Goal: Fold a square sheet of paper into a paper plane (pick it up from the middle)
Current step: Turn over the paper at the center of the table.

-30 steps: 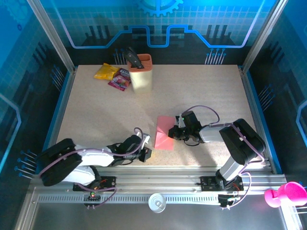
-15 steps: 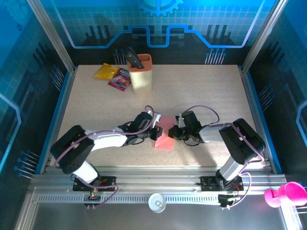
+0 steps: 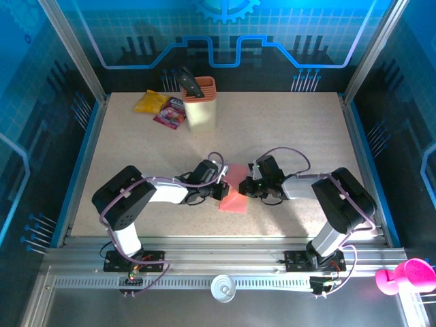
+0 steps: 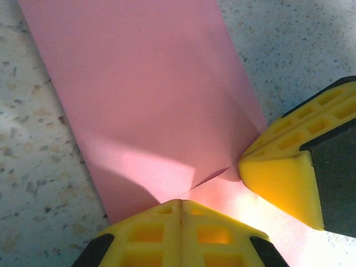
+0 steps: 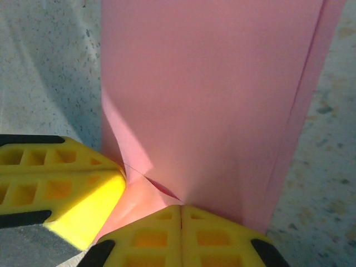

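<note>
Left gripper (image 4: 181, 214) and right gripper (image 5: 182, 217), jaws pressed together, pinned the square sheet of paper (image 3: 234, 199) to the table; an uneven slide could drag it askew.

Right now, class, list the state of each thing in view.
square sheet of paper: folded, lying down, slightly puckered
left claw: shut, tips against sheet
right claw: shut, tips against sheet
holder: upright, black tool inside
yellow packet: lying down
purple-pink packet: lying down
</note>
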Motion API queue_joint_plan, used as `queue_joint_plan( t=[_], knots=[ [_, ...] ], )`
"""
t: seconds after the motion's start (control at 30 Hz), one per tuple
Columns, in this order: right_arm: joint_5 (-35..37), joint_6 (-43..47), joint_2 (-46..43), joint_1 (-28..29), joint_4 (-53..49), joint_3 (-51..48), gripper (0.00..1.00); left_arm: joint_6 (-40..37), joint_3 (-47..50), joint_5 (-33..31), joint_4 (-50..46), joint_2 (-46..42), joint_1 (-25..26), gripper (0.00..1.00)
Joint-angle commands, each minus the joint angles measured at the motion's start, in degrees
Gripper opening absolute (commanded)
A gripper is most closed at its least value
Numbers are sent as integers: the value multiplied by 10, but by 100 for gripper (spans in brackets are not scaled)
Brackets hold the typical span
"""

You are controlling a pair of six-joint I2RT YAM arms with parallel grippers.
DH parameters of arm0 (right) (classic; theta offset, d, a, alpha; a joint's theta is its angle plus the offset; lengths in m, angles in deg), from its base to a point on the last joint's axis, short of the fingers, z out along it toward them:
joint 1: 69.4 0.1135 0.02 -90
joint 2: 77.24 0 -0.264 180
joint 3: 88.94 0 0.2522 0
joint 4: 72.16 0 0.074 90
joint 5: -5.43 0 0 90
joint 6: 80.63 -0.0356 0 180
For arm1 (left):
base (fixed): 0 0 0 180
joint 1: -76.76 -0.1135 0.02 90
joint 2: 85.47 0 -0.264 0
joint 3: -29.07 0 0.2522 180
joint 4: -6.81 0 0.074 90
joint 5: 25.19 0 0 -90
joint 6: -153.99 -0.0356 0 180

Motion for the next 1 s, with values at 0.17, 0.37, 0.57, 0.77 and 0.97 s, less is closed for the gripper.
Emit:
queue_joint_plan(
  t=[0.17, 0.37, 0.57, 0.77, 0.97],
  knots=[
    [64, 5, -124, -4, -162, 2, 41, 10, 28, 15, 26, 17, -4, 0],
    [87, -44, -174, 20, -147, -61, 42, 19, 44, 15, 40, 14, -4, 0],
    [101, -81, -165, 64, -120, -77, 43, 19, 49, 15, 48, 20, -4, 0],
    [97, -105, -125, 93, -79, -69, 42, 18, 50, 15, 51, 22, -4, 0],
    [97, -123, -118, 91, -29, -74, 39, 18, 54, 15, 53, 23, -4, 0]
  ],
)
